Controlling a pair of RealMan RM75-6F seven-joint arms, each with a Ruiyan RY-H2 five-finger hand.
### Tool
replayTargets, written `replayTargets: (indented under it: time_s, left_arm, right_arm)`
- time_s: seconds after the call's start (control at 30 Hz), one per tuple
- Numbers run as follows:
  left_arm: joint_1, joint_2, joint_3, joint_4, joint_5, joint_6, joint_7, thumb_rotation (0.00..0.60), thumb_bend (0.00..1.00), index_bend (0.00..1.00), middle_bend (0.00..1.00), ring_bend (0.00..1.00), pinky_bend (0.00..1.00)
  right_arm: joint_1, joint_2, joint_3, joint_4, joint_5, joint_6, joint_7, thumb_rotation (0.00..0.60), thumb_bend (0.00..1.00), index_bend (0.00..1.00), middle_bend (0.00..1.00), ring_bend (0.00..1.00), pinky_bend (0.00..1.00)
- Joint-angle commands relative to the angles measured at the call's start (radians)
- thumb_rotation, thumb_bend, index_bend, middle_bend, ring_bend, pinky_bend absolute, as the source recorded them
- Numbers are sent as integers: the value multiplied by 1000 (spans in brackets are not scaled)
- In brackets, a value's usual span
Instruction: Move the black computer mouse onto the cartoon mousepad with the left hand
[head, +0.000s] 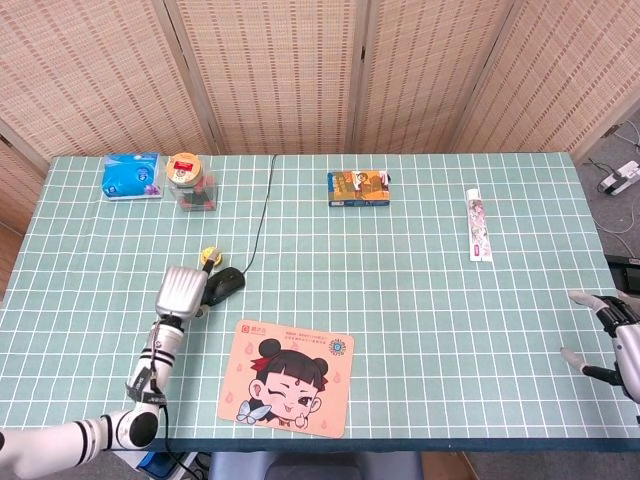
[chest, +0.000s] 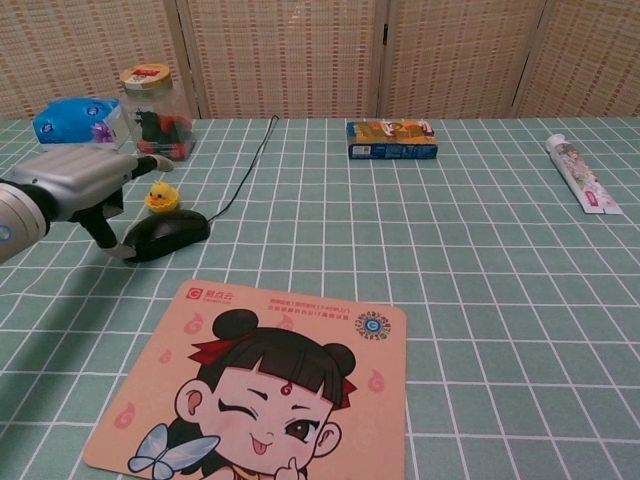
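The black computer mouse lies on the green checked table, its cable running back towards the screen. Just in front of it, to the right, lies the cartoon mousepad, flat by the front edge. My left hand is immediately left of the mouse with its fingers stretched out. Its thumb reaches down to the mouse's left end, and the hand holds nothing. My right hand rests at the far right edge of the head view, fingers apart and empty.
A small yellow duck stands right behind the mouse. Further back are a jar, a blue tissue pack, a box and a toothpaste tube.
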Motion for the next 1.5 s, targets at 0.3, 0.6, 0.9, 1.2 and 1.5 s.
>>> replayTargets:
  time_s: [0.3, 0.6, 0.9, 1.2, 1.5]
  left_arm:
    - [-2, 58, -59, -140, -102, -21, -61, 600, 0, 343, 1000, 1000, 1000]
    - [-41, 22, -88, -137, -230, 25, 22, 600, 0, 392, 1000, 1000, 1000]
    - [-73, 9, -90, -116, -335, 4, 70, 600, 0, 381, 1000, 1000, 1000]
    - [-105, -7, -100, -90, -423, 1, 92, 600, 0, 366, 1000, 1000, 1000]
    - [-119, -24, -105, -61, -458, 16, 81, 600, 0, 401, 1000, 1000, 1000]
  right_arm:
    - [-4, 1, -1, -2, -4, 9, 1, 600, 144, 235, 303, 229, 444]
    - [-6, 2, -1, 0, -5, 11, 6, 600, 144, 235, 303, 229, 444]
    - [-7, 4, 0, 2, -4, 14, 13, 600, 144, 235, 303, 229, 444]
    - [-7, 3, 0, 2, -3, 13, 12, 600, 144, 235, 303, 229, 444]
    - [-6, 4, 1, 4, -1, 9, 15, 600, 144, 235, 303, 229, 444]
